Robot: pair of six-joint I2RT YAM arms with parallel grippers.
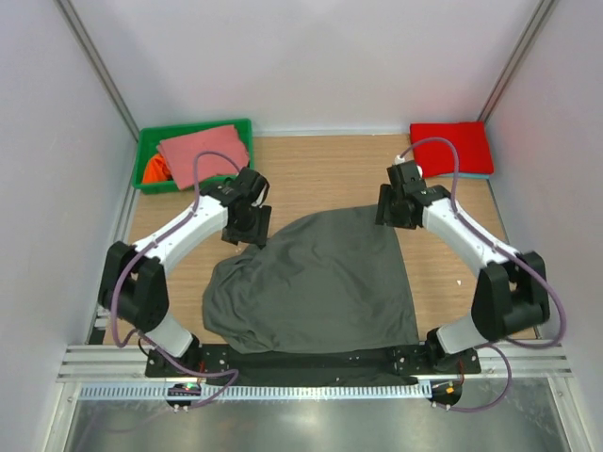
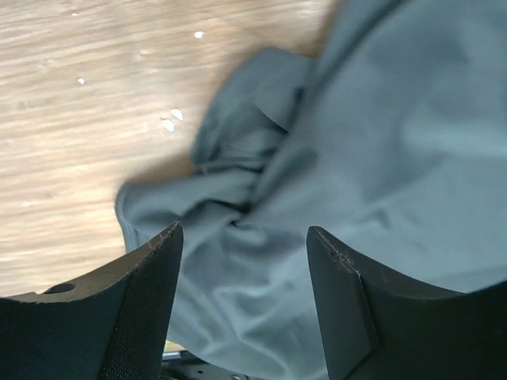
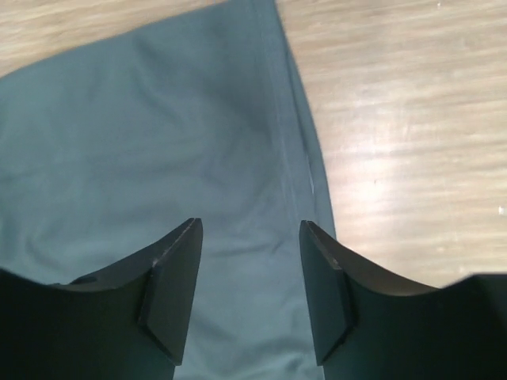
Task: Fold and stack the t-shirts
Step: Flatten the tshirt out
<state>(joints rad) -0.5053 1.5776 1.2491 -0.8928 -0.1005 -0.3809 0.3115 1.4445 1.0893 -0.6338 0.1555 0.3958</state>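
A dark grey t-shirt (image 1: 316,282) lies spread on the wooden table, its near edge hanging over the front. Its far left corner is bunched in folds (image 2: 238,158); its far right edge lies flat with a straight hem (image 3: 289,158). My left gripper (image 1: 247,226) hovers over that bunched corner, open, nothing between its fingers (image 2: 244,237). My right gripper (image 1: 394,212) hangs over the far right corner, open and empty (image 3: 250,237). A folded red t-shirt (image 1: 452,148) lies at the far right on a light-blue one. A salmon-pink t-shirt (image 1: 203,148) and an orange one (image 1: 154,170) lie in the bin.
A green plastic bin (image 1: 151,143) stands at the far left corner. White walls close the table on three sides. The arms' bases and a metal rail (image 1: 311,367) run along the near edge.
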